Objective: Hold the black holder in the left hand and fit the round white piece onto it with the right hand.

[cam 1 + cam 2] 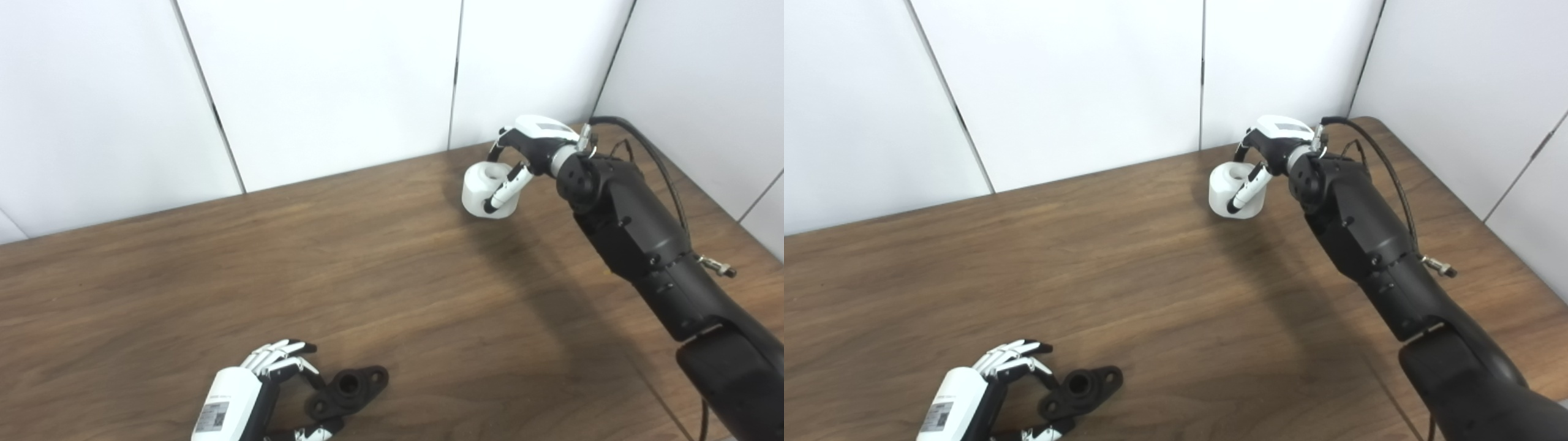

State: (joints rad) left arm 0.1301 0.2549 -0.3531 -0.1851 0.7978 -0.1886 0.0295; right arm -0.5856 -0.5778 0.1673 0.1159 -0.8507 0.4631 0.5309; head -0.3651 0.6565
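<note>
The black holder (349, 389) lies flat on the wooden table (380, 257) at the near left; it has a round hole in its middle. My left hand (269, 380) is beside its left end, with fingers above and thumb below that end, closed on it. The round white piece (478, 190), a short cylinder with a hole on top, is at the far right of the table. My right hand (527, 147) is curled around it, fingers behind and thumb across its front. I cannot tell whether it is off the table.
White wall panels (318, 79) stand close behind the table's far edge and along its right side. A black cable (661, 165) runs along my right forearm. The table's right edge lies just beyond the right arm.
</note>
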